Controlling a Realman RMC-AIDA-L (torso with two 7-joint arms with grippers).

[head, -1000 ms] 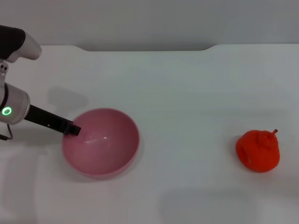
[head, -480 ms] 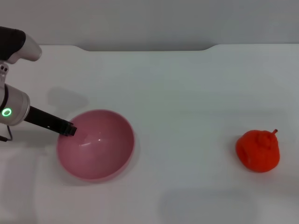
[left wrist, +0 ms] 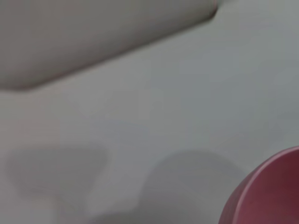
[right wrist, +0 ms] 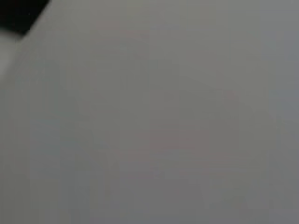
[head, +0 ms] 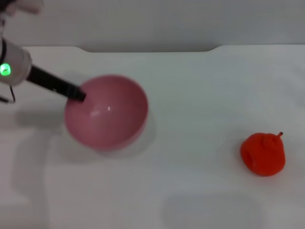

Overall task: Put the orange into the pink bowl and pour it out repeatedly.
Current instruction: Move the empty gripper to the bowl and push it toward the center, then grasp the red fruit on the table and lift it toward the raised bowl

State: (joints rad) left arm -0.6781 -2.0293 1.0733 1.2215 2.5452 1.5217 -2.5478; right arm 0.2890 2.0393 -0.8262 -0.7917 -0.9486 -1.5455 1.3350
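The pink bowl [head: 106, 112] hangs above the white table at the left, tipped so its hollow faces the camera, and nothing lies in it. My left gripper [head: 77, 93] is shut on the bowl's left rim, its dark finger reaching in from the arm at the upper left. Part of the bowl's wall [left wrist: 268, 196] shows in a corner of the left wrist view. The orange [head: 263, 154] lies on the table at the right, far from the bowl. My right gripper shows in no view; its wrist view holds only a bare grey surface and a dark shape in the top left corner.
The white table [head: 190, 95] ends at a far edge [head: 143, 47] with a step near the back right, and a grey wall stands behind it. The bowl's shadow falls on the table beneath it.
My left gripper has lifted the pink bowl off the table and carried it up and back, after a small shift to the left. The orange has not moved.
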